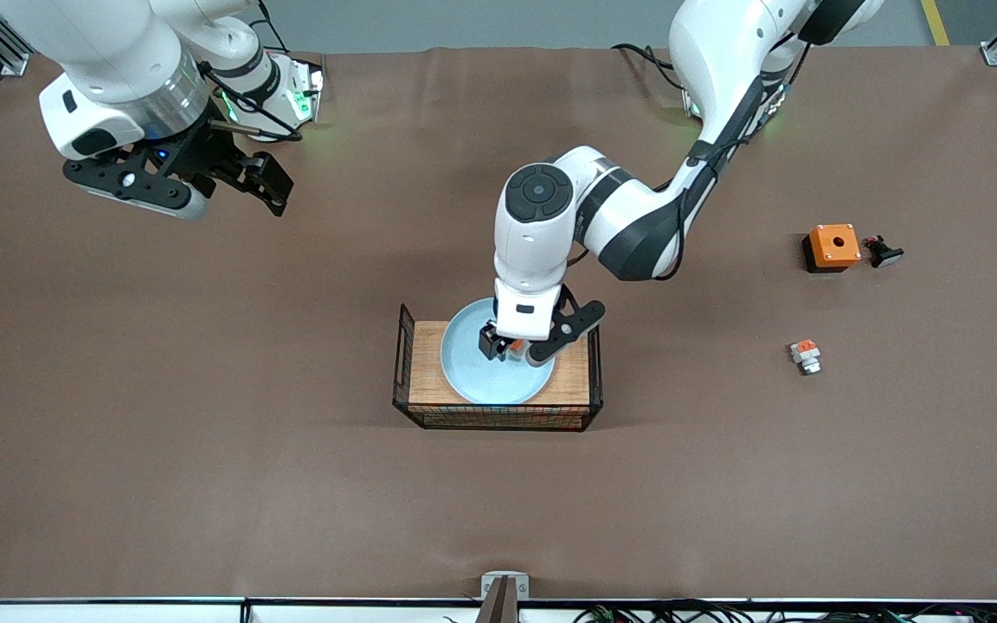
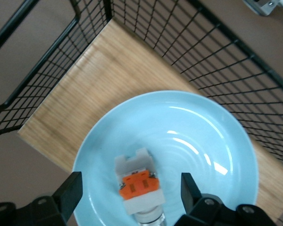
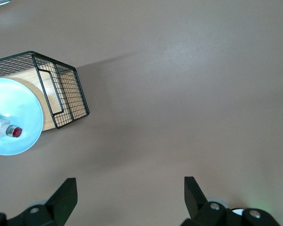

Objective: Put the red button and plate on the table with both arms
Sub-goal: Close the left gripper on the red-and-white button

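On the brown table (image 1: pixel 204 433), the left gripper (image 1: pixel 503 346) is hovering open-jawed astride the red button (image 2: pixel 137 188) lying in the plate (image 2: pixel 203 141) on the wire rack (image 1: pixel 429 381), while the right gripper (image 1: pixel 230 186) is waiting open.

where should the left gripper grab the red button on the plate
Grip the red button across its two long flat sides, coming straight down from above. It lies flat in the plate on the rack, and the left gripper is already open astride it, one finger at each side.
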`<state>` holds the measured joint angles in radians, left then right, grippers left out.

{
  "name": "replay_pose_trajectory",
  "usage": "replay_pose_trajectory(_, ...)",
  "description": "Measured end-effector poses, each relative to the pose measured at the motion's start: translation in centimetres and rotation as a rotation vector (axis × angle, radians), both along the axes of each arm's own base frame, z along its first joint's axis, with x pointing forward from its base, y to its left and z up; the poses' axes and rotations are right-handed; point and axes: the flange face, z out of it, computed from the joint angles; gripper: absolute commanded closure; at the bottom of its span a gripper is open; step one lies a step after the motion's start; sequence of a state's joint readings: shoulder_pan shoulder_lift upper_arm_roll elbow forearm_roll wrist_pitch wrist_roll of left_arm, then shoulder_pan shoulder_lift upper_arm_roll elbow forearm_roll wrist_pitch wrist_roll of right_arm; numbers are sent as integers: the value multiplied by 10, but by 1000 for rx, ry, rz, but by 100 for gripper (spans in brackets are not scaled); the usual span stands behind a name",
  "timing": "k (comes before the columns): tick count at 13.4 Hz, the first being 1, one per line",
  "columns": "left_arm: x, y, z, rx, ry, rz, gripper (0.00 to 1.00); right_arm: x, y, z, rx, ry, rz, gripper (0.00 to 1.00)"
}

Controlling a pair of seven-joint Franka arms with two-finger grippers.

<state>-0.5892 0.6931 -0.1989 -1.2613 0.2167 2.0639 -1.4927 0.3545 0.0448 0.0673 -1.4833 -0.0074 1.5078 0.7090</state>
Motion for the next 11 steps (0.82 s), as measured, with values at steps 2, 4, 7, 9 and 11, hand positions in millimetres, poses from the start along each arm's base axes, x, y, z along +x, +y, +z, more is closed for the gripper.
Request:
replay_pose_trajectory(2,-5,-4,-4,5,14,42,12,1,0,-2,-1,3,-1,0)
replay_pose_trajectory(4,-8,-8,-9,3,19,71,19,2,0,-3,-2,5,-1,0)
replay_pose_trajectory(7,-10,-15,-17,-20,8,97,19,2,0,-3,-2,5,-1,0)
replay_pose_trajectory(9,-7,-16,-18,-36,-10,105,19,2,0,-3,-2,5,-1,0)
replay_pose_trajectory(11,-5,-16,-19,-38,-15,106,27,2,0,-4,-2,5,-1,0)
